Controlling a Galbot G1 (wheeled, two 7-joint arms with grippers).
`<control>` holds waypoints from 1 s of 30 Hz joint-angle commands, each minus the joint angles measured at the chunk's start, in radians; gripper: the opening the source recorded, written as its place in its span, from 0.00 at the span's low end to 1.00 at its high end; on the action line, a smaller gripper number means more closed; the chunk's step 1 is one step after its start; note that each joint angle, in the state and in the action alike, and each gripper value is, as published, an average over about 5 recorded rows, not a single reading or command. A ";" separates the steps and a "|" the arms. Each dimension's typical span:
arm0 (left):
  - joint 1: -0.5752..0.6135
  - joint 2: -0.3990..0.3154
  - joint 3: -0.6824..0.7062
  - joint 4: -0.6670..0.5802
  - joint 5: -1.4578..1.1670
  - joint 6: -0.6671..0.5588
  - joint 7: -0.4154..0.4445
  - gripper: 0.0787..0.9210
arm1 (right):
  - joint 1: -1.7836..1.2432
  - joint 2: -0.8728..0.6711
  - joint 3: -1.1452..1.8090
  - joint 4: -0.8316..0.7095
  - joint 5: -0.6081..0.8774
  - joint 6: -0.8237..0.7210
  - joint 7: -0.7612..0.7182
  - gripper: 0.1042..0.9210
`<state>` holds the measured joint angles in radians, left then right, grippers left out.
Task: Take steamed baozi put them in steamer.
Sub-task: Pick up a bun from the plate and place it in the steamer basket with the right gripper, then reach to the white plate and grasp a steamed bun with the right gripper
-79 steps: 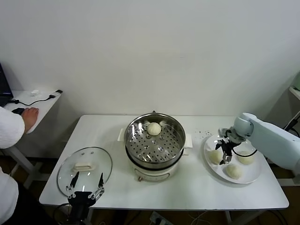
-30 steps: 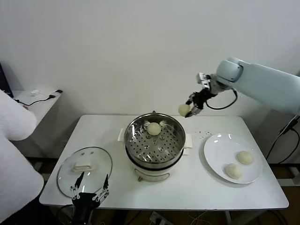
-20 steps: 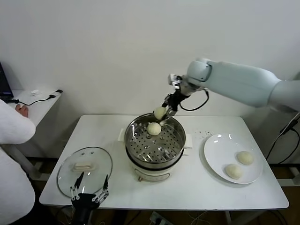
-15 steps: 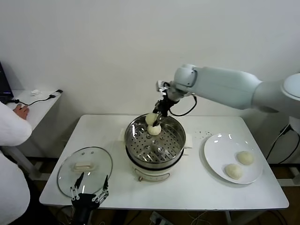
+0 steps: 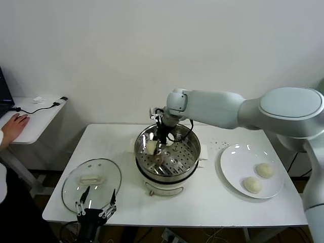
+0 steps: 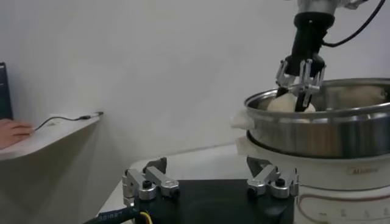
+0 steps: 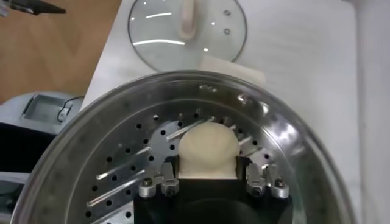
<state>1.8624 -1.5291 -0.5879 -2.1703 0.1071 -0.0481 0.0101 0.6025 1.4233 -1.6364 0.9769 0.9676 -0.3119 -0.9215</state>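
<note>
**2 baozi on the plate, 1 between the right fingers inside the steamer**

2 steamed baozi lie on the flat white plate at the right end of the white table, close to each other but not touching. The right arm reaches across from that side and points down into the steamer, which stands at the middle of the table on its white base with side handles. The right gripper is inside the steel rim, over the left part of the perforated tray. A third baozi sits between its fingers; the fingers bracket the bun on both sides, close against it, and the bun is down at the tray. Whether the pads press on the dough or stand just off it cannot be told. A fourth bun at the back of the pot is partly hidden behind the arm in the head view.

The round glass lid lies flat on the table to the left of the steamer, its white handle up. The left gripper hangs low at the front left corner of the table, just in front of the lid, with its fingers spread wide and nothing between them.

A person's hand rests on a side table at the far left.
</note>
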 commanded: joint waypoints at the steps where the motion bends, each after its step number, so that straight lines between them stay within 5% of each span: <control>1: -0.004 0.001 0.001 0.007 0.003 0.001 -0.001 0.88 | -0.021 0.037 -0.018 -0.014 0.006 -0.007 0.003 0.62; 11: -0.006 -0.002 0.004 0.008 0.009 0.002 -0.002 0.88 | 0.026 -0.012 0.009 0.028 -0.020 -0.014 -0.007 0.85; 15: -0.006 -0.002 0.005 0.013 0.009 0.001 -0.002 0.88 | 0.089 -0.086 0.024 0.093 -0.023 -0.012 -0.005 0.88; 22: -0.006 -0.001 0.008 0.017 0.014 -0.001 -0.003 0.88 | 0.246 -0.342 0.021 0.274 -0.077 0.014 -0.041 0.88; 30: -0.035 -0.011 0.022 0.030 0.041 -0.012 0.001 0.88 | 0.390 -0.697 -0.041 0.474 -0.355 0.107 -0.141 0.88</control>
<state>1.8448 -1.5334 -0.5732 -2.1467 0.1284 -0.0550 0.0091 0.8339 1.0841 -1.6349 1.2387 0.8187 -0.2699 -0.9894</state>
